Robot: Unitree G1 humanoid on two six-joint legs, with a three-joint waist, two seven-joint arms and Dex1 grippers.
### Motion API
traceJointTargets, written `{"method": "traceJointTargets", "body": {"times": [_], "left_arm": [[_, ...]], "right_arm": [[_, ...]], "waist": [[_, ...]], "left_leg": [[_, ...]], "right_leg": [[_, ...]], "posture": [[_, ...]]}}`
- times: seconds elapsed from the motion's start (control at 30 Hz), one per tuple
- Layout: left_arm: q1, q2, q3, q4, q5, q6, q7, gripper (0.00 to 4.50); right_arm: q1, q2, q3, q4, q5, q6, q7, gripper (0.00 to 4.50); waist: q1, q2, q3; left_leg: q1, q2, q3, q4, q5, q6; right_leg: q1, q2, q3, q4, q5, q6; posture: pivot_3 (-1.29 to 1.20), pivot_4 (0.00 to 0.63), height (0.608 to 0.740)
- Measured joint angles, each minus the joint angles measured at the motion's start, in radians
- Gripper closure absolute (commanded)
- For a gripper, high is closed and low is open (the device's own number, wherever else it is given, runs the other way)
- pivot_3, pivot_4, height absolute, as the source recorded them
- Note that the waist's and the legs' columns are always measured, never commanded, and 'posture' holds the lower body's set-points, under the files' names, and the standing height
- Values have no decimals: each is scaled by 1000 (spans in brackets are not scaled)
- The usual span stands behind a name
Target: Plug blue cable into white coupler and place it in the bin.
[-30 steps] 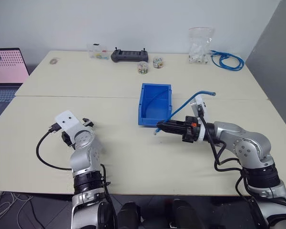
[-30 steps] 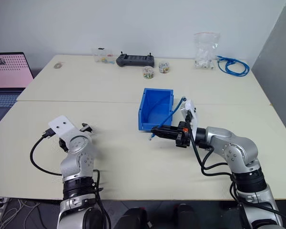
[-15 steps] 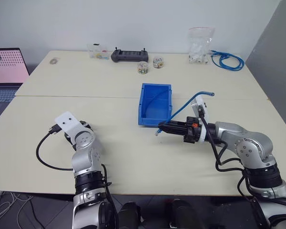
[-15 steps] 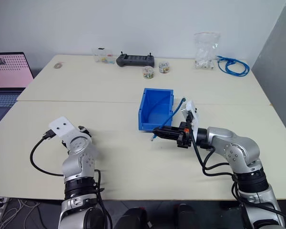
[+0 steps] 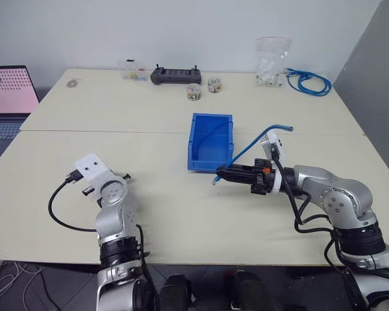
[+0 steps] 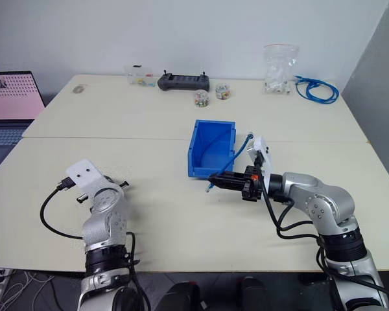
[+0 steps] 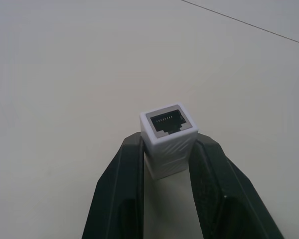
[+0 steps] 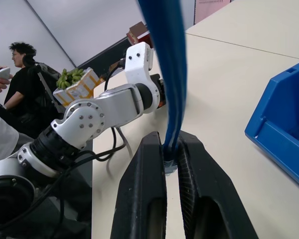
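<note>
Left wrist view: one white coupler [image 7: 169,139] between two fingers [image 7: 120,194].

White coupler [image 7: 168,139] clamped between the two black fingers [image 7: 123,191] of the left gripper [image 7: 167,149], sticking up past the fingertips with its dark socket opening facing away from them, bare beige tabletop [image 7: 79,64] beyond with a thin seam line crossing far behind.

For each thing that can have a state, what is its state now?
white coupler: gripped in left gripper, socket empty
blue cable: pinched in right gripper, unplugged
bin: open-top, no coupler inside
laptop: open, screen lit
</note>
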Motion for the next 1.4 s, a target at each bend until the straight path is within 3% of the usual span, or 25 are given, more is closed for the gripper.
{"method": "traceJointTargets", "body": {"times": [0.17,0.23,0.37,0.57,0.67,1.0,1.4], "left_arm": [[187,144,-106,-200,-78,126,-296,3573],[212,241,-156,-243,-131,193,-447,3573],[161,486,-397,-314,-259,304,-906,3574],[-59,646,-704,-236,-191,86,-1414,3574],[-109,658,-784,-146,-116,-73,-1568,3574],[-184,610,-865,44,34,-380,-1752,3576],[-178,579,-841,72,68,-432,-1782,3582]], "right_arm": [[64,-2,-30,-48,0,-4,-41,4446],[102,-4,-51,-80,1,-6,-61,4446],[175,-3,-82,-163,4,-8,-111,4446],[233,-27,-73,-230,-30,-15,-138,4446],[235,-34,-65,-241,-50,-31,-145,4446],[271,-128,-3,-313,-155,-116,-77,4446],[195,-31,186,-179,-287,-266,29,4447]], "waist": [[-1,0,0],[0,0,0],[3,1,0],[-11,1,1],[-19,1,1],[-22,2,0],[-20,2,0]], "left_leg": [[0,0,0,-1,1,-1],[0,0,-1,-1,1,-1],[-1,-3,-1,-1,1,-1],[0,-1,0,-1,1,-1],[0,0,0,-2,1,-1],[-1,-1,-1,-1,1,0],[0,-2,-2,0,1,0]], "right_leg": [[0,0,0,0,0,0],[0,0,-1,0,-3,4],[0,0,0,-1,-3,5],[0,0,1,-2,-4,6],[0,1,1,-2,-5,4],[1,1,0,-2,-5,5],[1,0,0,-1,-5,5]], "posture": [[0,150,740],[0,150,740],[0,150,740],[0,150,740],[0,150,740],[0,150,740],[0,150,740]]}}
